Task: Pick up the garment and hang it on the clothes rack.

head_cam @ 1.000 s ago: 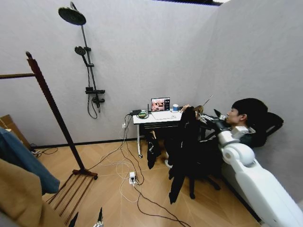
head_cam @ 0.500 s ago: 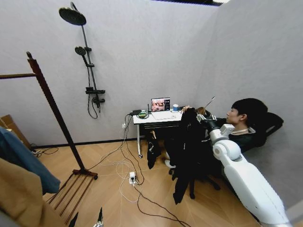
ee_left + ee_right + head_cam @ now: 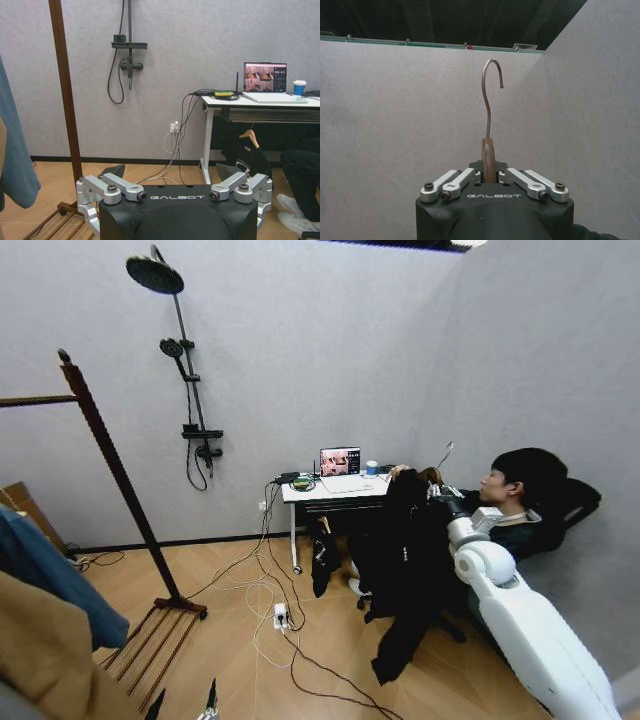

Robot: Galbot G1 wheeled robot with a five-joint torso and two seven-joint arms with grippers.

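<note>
The garment (image 3: 405, 540), a black long-sleeved jacket, hangs off the floor from its wooden hanger. My right gripper (image 3: 441, 492) is out in front of the desk, shut on the hanger. In the right wrist view the jaws are shut on the brown hanger neck (image 3: 489, 159), and the metal hook (image 3: 490, 95) stands up free above it. The clothes rack (image 3: 108, 462) stands far off at the left, with its upright (image 3: 64, 85) seen past my left gripper (image 3: 170, 172). That gripper is open, low and holding nothing.
A tan coat (image 3: 40, 660) and a teal-blue jacket (image 3: 50, 575) hang close at the lower left. A desk (image 3: 335, 492) with a laptop stands at the back wall. A person sits in a chair (image 3: 575, 502) at the right. Cables and a power strip (image 3: 280, 617) lie on the floor.
The right arm has shifted a little, and the hanging garment has swung rightwards and lower in the head view. The left gripper has not moved.
</note>
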